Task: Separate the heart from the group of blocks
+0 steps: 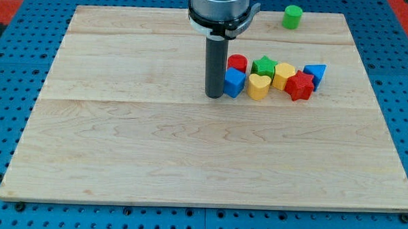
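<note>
Yellow heart (258,86) sits nearest, mid-board toward the right edge, hemmed by blue cube (234,81), green star (263,65), yellow block (283,75); my tip (213,96), holding nothing, touches the cube's left

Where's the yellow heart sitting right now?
The yellow heart sits in the cluster right of the view's centre, between the blue cube on its left and the red star; my tip is beside the cube.

A robotics lab bench: a pale wooden worktop (189,161) sits on a blue perforated base (15,60) dotted with regular mounting holes, red panels (10,2) at the view's top corners. A metal-collared robot arm (219,9) hangs over small coloured test blocks (277,77).
</note>
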Robot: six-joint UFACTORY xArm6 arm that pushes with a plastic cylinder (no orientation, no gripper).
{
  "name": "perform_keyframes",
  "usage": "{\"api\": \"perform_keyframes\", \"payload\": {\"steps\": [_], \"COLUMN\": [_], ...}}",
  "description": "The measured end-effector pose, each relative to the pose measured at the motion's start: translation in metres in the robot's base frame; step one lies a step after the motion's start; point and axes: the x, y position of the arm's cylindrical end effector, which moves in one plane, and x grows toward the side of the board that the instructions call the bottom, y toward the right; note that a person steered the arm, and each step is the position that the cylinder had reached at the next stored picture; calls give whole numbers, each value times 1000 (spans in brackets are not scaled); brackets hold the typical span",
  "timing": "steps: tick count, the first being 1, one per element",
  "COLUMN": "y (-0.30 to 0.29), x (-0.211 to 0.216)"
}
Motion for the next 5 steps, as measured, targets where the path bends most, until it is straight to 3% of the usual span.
{"api": "perform_keyframes", "payload": {"steps": [5], "y": [3], "x": [16]}}
